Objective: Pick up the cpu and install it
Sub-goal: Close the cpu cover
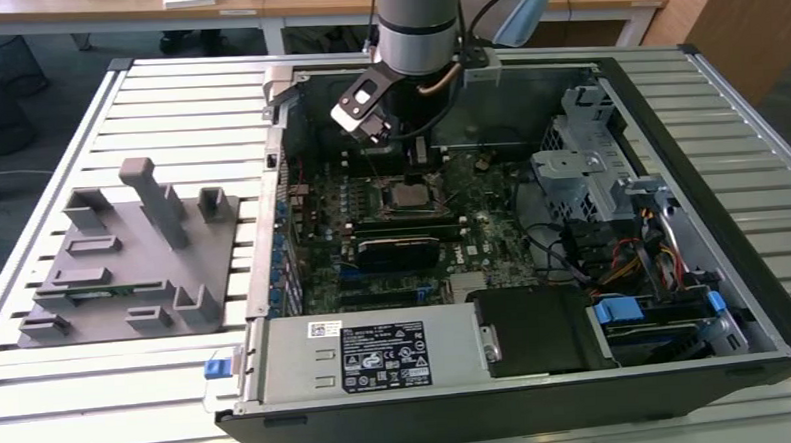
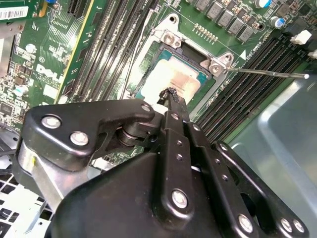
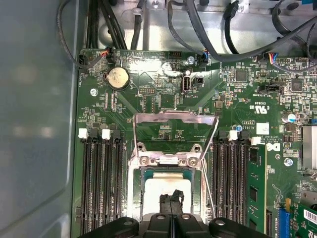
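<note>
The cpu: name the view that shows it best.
First wrist view: the cpu is seen square-on in its socket. The second wrist view shows it slanted, partly behind the gripper; the exterior view shows it from afar.

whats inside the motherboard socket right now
The cpu lies in the socket, silvery top showing. The gripper, fingers shut, covers part of it; anything underneath is hidden.

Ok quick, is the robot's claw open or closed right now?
Gripper: closed, holding nothing, its tips just over the chip.

Exterior view high, down into case [image 1: 538,410]; both wrist views close, past tool [image 2: 171,94] [image 3: 171,198], onto socket [image 2: 166,37] [image 3: 168,160].
</note>
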Motion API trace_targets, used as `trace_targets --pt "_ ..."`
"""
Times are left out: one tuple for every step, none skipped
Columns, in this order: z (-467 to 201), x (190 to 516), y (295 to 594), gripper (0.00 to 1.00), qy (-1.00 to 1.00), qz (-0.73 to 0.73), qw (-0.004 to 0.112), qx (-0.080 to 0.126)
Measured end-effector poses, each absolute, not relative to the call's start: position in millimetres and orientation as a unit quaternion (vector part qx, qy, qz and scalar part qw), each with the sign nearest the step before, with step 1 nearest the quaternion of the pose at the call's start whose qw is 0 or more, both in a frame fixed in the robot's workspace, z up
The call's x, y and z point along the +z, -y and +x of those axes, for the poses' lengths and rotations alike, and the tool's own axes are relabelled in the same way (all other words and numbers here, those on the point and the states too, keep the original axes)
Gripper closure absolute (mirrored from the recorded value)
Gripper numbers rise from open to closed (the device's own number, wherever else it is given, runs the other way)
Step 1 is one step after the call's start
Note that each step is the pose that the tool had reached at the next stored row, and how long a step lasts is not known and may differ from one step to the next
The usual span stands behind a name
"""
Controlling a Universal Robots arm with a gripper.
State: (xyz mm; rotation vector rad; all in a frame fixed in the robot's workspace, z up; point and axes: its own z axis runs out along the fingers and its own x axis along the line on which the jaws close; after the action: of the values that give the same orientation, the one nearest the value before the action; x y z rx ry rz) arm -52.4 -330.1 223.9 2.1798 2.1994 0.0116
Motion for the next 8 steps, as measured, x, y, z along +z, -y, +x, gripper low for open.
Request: trace_targets --pt "-52.4 224.1 330.1 0.89 -0.71 0.704 0.022 0.004" --pt "-52.4 224.4 330.2 0.89 -0.71 0.704 0.023 0.004" --pt "-52.4 224.7 330.2 0.89 -0.71 0.704 0.023 0.004" --pt "-52.4 224.8 330.2 0.89 -0.71 0.704 0.022 0.004" --pt "-52.5 225.2 330.2 0.89 -0.71 0.704 0.022 0.004" --pt "-52.5 225.7 330.2 0.89 -0.71 0.704 0.023 0.004" --pt "-52.5 226.2 330.2 0.89 -0.71 0.704 0.022 0.004" --pt "-52.4 226.7 330.2 0.89 -0.71 0.704 0.022 0.004"
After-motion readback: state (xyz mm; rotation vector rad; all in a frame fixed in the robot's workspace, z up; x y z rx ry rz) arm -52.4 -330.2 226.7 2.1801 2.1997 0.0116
